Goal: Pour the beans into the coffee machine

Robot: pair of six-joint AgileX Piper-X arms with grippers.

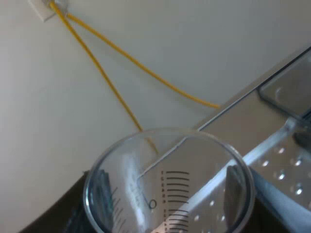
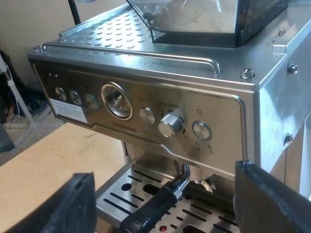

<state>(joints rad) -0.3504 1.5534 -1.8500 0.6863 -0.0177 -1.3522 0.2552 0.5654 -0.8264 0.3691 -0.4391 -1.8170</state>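
Fingers (image 1: 236,187) of my left gripper (image 1: 167,194) are clamped on either side of the measuring glass (image 1: 167,132), at the edge of the espresso machine (image 1: 243,126) top, near the hopper (image 1: 286,90). Right gripper (image 2: 165,201): spread wide, holding nothing, facing the machine's front, above the holder's dark handle (image 2: 146,216).

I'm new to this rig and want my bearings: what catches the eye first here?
A clear measuring glass with black scale marks looms close, by the espresso machine's steel top. On the machine's front, the round gauge stands out among knobs, with the holder's dark handle locked in below it.
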